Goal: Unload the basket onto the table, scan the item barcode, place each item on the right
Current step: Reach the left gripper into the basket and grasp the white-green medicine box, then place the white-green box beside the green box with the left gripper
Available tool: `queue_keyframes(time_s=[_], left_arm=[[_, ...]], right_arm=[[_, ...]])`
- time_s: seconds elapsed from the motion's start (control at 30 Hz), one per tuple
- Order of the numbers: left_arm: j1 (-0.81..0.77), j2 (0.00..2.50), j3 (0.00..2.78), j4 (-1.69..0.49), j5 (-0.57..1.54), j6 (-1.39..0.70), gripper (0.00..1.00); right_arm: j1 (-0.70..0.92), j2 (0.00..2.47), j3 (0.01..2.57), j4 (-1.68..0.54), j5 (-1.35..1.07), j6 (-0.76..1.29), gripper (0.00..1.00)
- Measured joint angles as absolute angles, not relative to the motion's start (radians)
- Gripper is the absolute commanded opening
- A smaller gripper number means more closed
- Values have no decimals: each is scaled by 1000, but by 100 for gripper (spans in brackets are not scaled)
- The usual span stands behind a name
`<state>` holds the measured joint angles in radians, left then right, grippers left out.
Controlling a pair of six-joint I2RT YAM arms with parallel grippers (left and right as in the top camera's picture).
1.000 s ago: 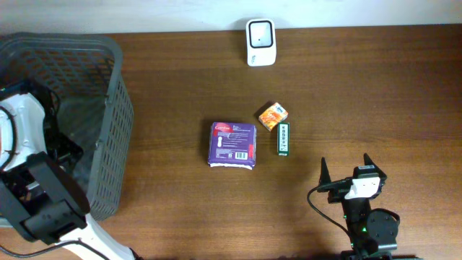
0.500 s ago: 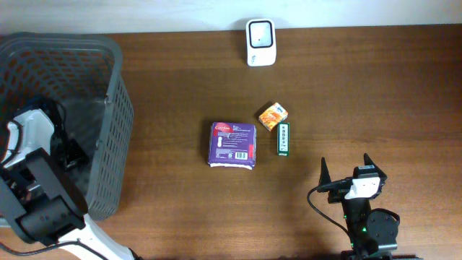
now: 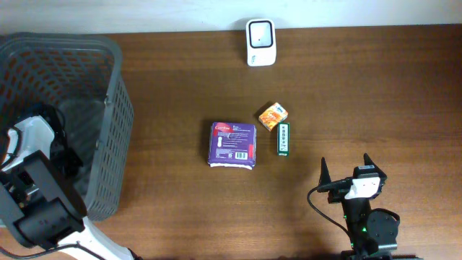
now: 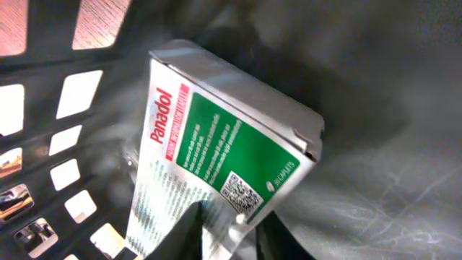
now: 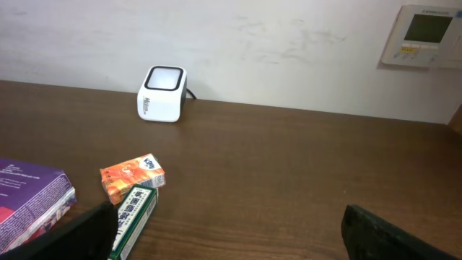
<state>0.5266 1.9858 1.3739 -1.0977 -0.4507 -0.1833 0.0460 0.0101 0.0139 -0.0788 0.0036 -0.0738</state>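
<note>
Inside the grey mesh basket (image 3: 115, 108), left side of the table (image 3: 361, 87):
- Panadol box (image 4: 224, 144): white and green carton with red lettering, tilted, a small square code printed near its lower corner. It lies against the basket's dark floor, close to the perforated wall.
- left gripper (image 4: 231, 235): reaches down into the basket. Its jaws stand narrow, one dark finger pressed to each side of the carton's lower edge, so the carton is clamped between them.

On the open tabletop, middle:
- purple pack (image 3: 232, 144): flat, label side up, lying apart from the basket.
- orange box (image 3: 273, 115): small, set at an angle, just right of the purple pack.
- green box (image 3: 285, 139): slim and long, lying just below the orange box; whether they touch cannot be told.

At the far edge of the table, against the wall:
- scanner (image 3: 260, 32): white upright unit with a dark square window, well apart from the basket and the three loose items.

At the near right edge:
- right gripper (image 3: 345, 165): jaws spread wide, nothing between them, pointing toward the scanner, near the green box but clear of it.

On the wall, seen from the right wrist:
- wall panel (image 5: 427, 35): white, with a small display.
</note>
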Motion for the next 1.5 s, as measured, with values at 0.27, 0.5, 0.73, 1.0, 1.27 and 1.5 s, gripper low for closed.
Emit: queue_keyframes(time_s=[0.27,0.5,0.73,1.0,1.27,1.5], left_arm=[[530,1986,1391,-1106,-423,-179,0],[523,1818,1542,-1094,-133,-179,0],[305,1477,1697,-1004,-2,-179,0],[-111,1134,1713,-878,141,-179,0],[-555,1609,1697,-905,262,-206,0],[-677,1879,1696,-884,262,-259,0]], right_arm=[[46,10,14,-79,4,-74,98],[46,10,14,-79,4,-74,98],[46,10,14,-79,4,-74,99],[46,10,14,-79,4,-75,98],[46,9,14,-79,4,-74,99],[46,10,14,-79,4,-75,98]])
